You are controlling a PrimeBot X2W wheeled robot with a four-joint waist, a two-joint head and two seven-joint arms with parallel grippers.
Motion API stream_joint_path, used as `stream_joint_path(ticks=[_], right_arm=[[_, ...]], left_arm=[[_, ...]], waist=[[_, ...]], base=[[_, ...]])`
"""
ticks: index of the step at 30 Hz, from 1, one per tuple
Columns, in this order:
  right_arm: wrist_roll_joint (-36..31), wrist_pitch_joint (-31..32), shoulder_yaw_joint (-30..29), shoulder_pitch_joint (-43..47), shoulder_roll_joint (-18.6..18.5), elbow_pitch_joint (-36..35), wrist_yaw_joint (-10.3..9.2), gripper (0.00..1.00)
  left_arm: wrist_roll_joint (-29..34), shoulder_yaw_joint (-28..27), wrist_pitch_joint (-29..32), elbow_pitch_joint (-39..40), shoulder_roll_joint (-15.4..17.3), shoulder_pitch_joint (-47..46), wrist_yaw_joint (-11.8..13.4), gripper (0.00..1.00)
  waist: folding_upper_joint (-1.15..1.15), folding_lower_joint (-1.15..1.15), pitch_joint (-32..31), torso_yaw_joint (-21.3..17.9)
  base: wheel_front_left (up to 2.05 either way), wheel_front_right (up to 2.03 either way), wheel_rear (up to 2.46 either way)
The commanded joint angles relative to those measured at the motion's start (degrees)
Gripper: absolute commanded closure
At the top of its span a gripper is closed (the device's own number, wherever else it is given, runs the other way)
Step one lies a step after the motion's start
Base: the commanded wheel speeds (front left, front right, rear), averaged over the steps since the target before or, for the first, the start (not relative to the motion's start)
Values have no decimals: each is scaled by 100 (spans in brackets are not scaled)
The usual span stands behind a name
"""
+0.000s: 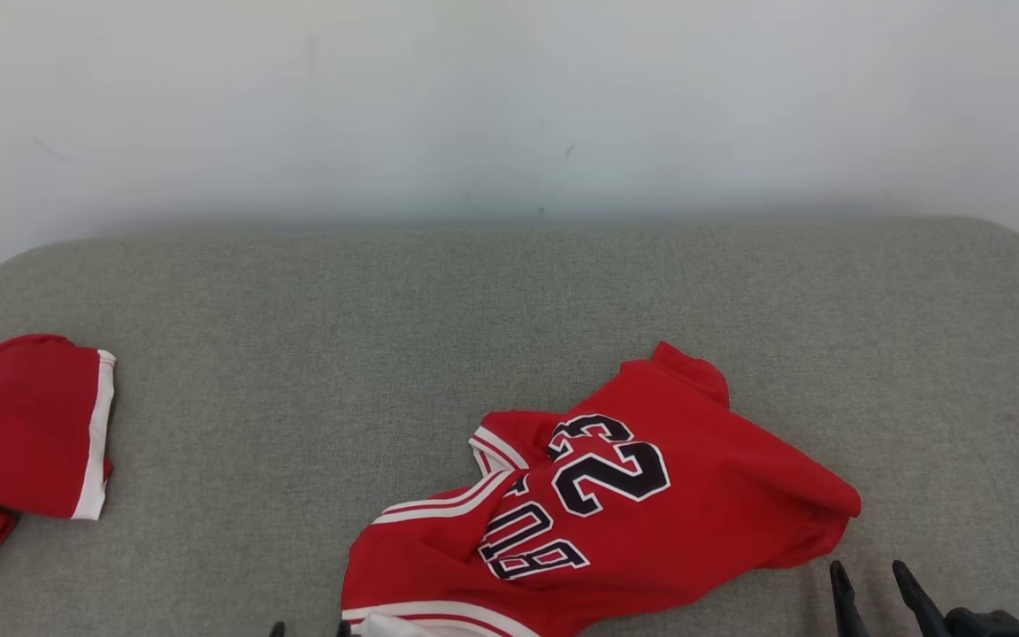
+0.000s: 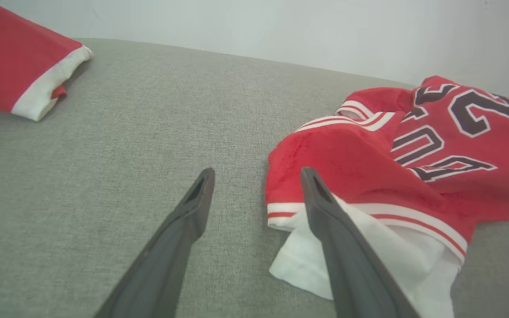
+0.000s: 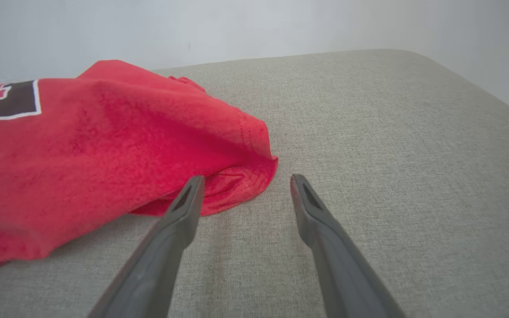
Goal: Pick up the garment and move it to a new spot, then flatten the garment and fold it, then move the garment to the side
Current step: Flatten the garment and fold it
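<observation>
The garment (image 1: 616,513), a red jersey with dark "23" lettering and white-striped trim, lies crumpled on the grey cushion at the front centre. In the left wrist view the jersey (image 2: 382,172) sits to the right, its white hem under my right-hand finger. My left gripper (image 2: 256,174) is open, hovering at the jersey's left edge, holding nothing; its tips peek in at the head view's bottom edge (image 1: 308,629). My right gripper (image 1: 872,575) is open just right of the jersey's near corner. The right wrist view has its open gripper (image 3: 245,181) empty, close to the jersey's red corner (image 3: 237,185).
A second red garment with white trim (image 1: 23,425) lies folded at the cushion's left edge, seen again as red cloth (image 2: 20,53) in the left wrist view. The grey cushion (image 1: 386,310) ends at a white wall behind. Bare fabric stretches between the two garments and at the right.
</observation>
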State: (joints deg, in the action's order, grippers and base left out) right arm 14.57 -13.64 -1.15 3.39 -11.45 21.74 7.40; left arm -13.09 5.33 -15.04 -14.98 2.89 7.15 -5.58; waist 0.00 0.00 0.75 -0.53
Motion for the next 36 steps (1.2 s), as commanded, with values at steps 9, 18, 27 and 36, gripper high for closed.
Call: stream_joint_path(ticks=[9, 18, 27, 36], right_arm=[[-57, -106, 50, -410, 92, 666, 19, 0], [101, -151, 76, -1036, 81, 1586, 19, 0], [151, -160, 90, -1472, 167, 2292, 19, 1], [243, -150, 69, -1688, 234, 2690, 19, 100]], left_arm=[[54, 459, -17, -497, 1, 4, -140, 0], [160, 756, -17, -882, 2, -170, -195, 0], [54, 1011, -17, -1261, 2, -367, -187, 0], [-276, 1344, -16, -1782, 22, -667, -188, 100]], waist=[[0, 0, 132, -35], [0, 0, 191, 41], [0, 0, 228, 100], [0, 0, 200, 111]], base=[[0, 0, 0], [0, 0, 0], [0, 0, 0], [0, 0, 0]])
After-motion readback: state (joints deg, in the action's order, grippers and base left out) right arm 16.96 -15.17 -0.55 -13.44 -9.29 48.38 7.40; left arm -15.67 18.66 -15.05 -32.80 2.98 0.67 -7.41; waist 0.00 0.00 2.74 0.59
